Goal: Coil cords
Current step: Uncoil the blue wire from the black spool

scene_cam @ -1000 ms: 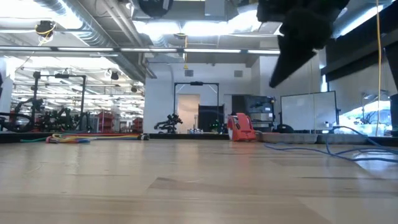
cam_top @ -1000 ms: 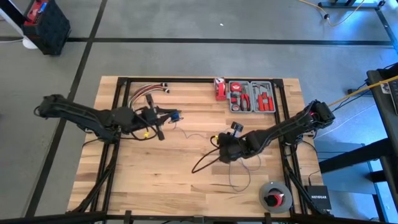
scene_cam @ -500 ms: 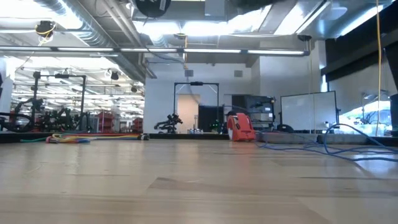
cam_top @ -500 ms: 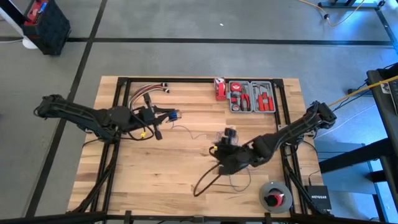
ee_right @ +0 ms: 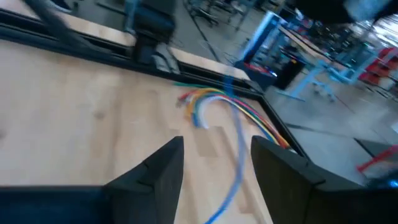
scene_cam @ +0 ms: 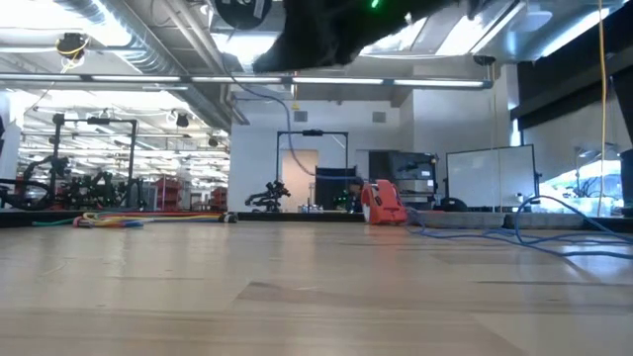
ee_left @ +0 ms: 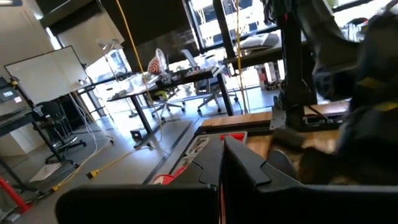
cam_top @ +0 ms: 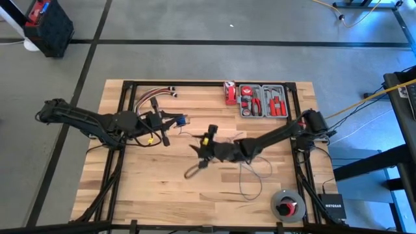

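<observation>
Between the two arms, wooden tabletop (cam_top: 143, 188). Right fingers (ee_right: 214, 163) apart, mid-tabletop, blue cord (ee_right: 235, 155) running loose between them, not clamped. Left fingers (ee_left: 222, 163) together; cord end at their tip (cam_top: 184, 120). Coloured wire bundle (ee_right: 214, 102) beyond right fingers.

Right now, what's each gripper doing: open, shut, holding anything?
Left gripper: shut; whether it holds the cord cannot be told.
Right gripper: open, holding nothing; the blue cord runs between its fingers.
</observation>
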Controlling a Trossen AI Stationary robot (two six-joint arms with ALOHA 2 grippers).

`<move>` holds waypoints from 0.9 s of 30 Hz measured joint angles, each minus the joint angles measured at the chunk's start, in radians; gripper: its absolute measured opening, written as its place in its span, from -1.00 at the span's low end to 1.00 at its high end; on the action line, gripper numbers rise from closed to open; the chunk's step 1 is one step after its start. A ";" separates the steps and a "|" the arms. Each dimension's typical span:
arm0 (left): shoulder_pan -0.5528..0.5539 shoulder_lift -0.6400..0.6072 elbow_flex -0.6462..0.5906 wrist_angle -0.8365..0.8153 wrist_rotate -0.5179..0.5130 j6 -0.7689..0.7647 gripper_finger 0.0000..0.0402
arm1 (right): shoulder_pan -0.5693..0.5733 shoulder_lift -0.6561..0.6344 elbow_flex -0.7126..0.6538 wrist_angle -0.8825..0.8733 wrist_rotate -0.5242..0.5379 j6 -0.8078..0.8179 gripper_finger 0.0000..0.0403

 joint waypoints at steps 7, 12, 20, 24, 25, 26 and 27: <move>0.000 0.000 0.000 -0.002 0.000 -0.011 -0.97 | -0.101 0.021 0.002 0.042 -0.134 0.015 -0.06; 0.000 0.000 0.000 -0.012 0.000 -0.021 -0.97 | -0.120 0.029 0.001 0.046 -0.179 0.016 -0.06; 0.000 0.000 0.000 -0.022 0.000 -0.021 -0.97 | -0.121 0.030 0.001 0.021 -0.207 0.007 -0.16; 0.000 0.000 0.000 -0.022 0.000 -0.021 -0.97 | -0.130 0.037 0.001 -0.009 -0.227 0.020 -0.36; 0.000 0.000 0.000 -0.022 0.000 -0.021 -0.97 | -0.133 0.040 0.001 -0.015 -0.216 0.020 -0.41; 0.000 0.000 0.000 -0.022 0.000 -0.021 -0.97 | -0.133 0.041 0.000 -0.020 -0.211 0.019 -0.46; 0.000 0.000 0.000 -0.022 0.000 -0.021 -0.97 | -0.134 0.041 0.000 -0.017 -0.215 0.018 -0.50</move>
